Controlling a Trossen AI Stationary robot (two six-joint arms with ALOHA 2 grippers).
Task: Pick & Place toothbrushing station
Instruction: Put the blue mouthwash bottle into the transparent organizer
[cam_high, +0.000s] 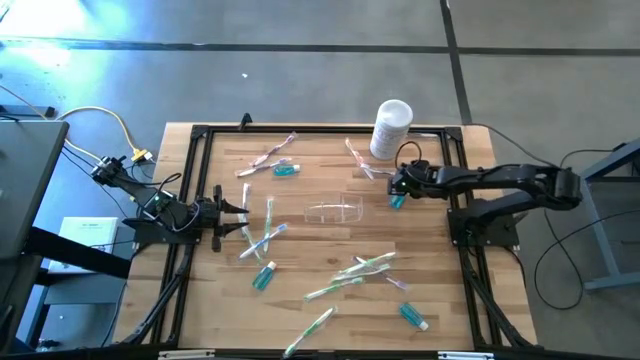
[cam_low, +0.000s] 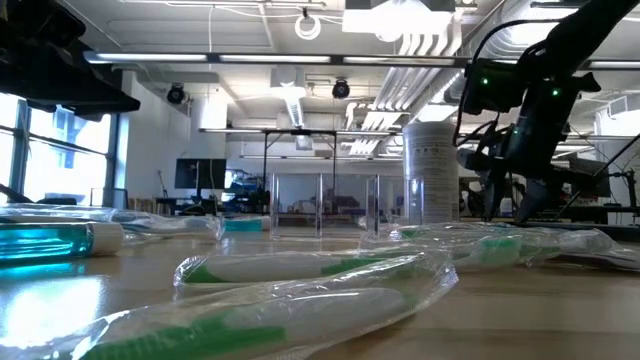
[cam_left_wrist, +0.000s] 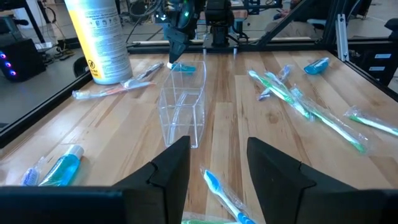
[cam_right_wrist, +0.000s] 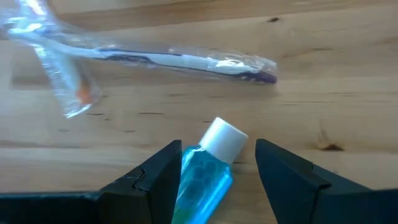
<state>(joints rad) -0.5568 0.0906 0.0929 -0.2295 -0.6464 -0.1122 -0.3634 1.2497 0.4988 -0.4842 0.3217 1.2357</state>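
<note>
The right pincer (cam_high: 397, 190) hangs low over the far right part of the desk (cam_high: 320, 310), its fingers (cam_right_wrist: 155, 177) spread to either side of a teal tube (cam_right_wrist: 205, 177) whose white cap points away from the wrist. One finger lies just beside the tube; whether either finger touches it cannot be told, and the tube seems to lie on the wood. Just beyond the tube lies a wrapped toothbrush (cam_right_wrist: 186, 60) in clear film, apart from it. A white canister (cam_high: 390, 128) stands at the far edge of the desk, near this arm.

The left pincer (cam_high: 238, 213) waits at the left side of the desk, fingers spread and holding nothing, pointing toward the middle. A white-blue brush (cam_left_wrist: 225, 194) lies on the wood just ahead of it, between the fingers' line.

The clear holder stands upright at the middle of the desk, between the two arms and apart from both. Pale green brushes (cam_high: 362, 268) lie in a loose heap near and right of the holder. A pink brush (cam_high: 270, 155) and a second tube (cam_high: 285, 171) lie at far left, a third tube (cam_high: 264, 276) near left, a fourth tube (cam_high: 414, 316) near right.
</note>
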